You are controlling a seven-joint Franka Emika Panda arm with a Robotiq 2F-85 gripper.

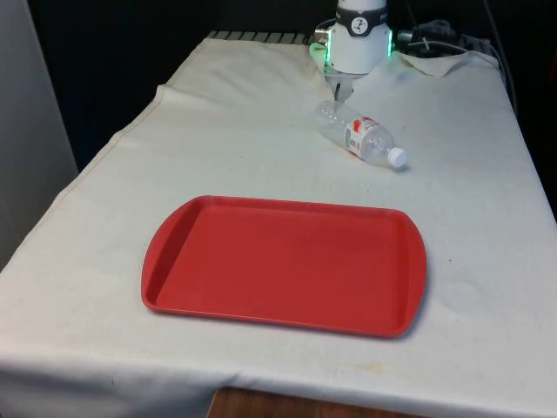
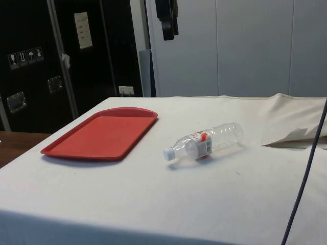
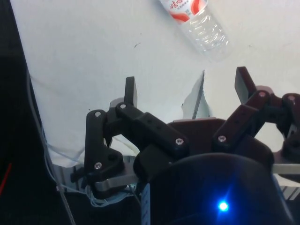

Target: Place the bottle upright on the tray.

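A clear plastic bottle (image 1: 359, 133) with a red and white label and a white cap lies on its side on the white cloth, beyond the tray's far edge, cap pointing toward the front view's right. The red tray (image 1: 283, 266) lies flat and bare in the middle of the table. From the side, the bottle (image 2: 204, 143) rests to the right of the tray (image 2: 102, 133), apart from it. My gripper (image 2: 167, 34) hangs high above the table. In the wrist view the gripper (image 3: 187, 89) is open, with nothing between its fingers (image 3: 130, 91), and the bottle (image 3: 199, 23) lies far below, ahead of the fingertips.
The cloth is rumpled into a raised fold (image 1: 435, 61) near the robot's base at the far end. A dark cable (image 2: 306, 173) hangs across the side view's right. Bare cloth surrounds the tray on every side.
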